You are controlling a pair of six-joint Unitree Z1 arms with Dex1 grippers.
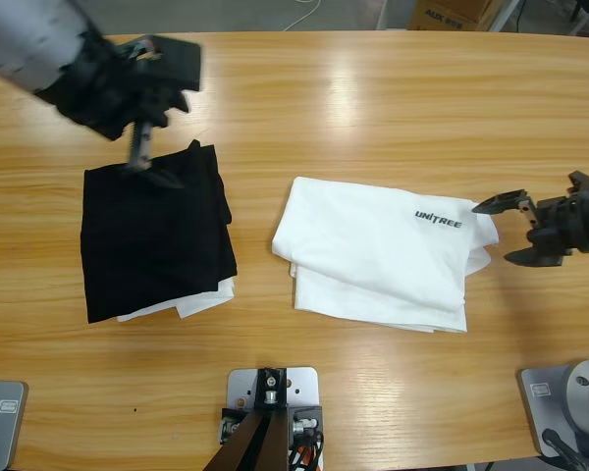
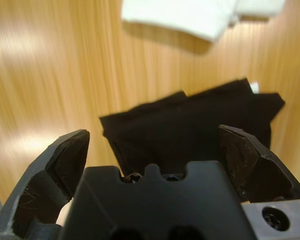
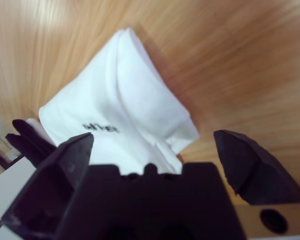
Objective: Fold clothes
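White T-shirt [image 1: 373, 250] lies folded right of the table's middle.

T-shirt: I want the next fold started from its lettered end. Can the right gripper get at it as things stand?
Probably yes. The right gripper is open beside the T-shirt's lettered end, with only bare table between them and nothing lying on the shirt.

Looks like a robotics lab or workshop: a long wooden table [image 1: 373, 88] with arms mounted at it, a cardboard box [image 1: 450, 14] on the grey floor beyond, and a loose white cable [image 1: 302, 14].
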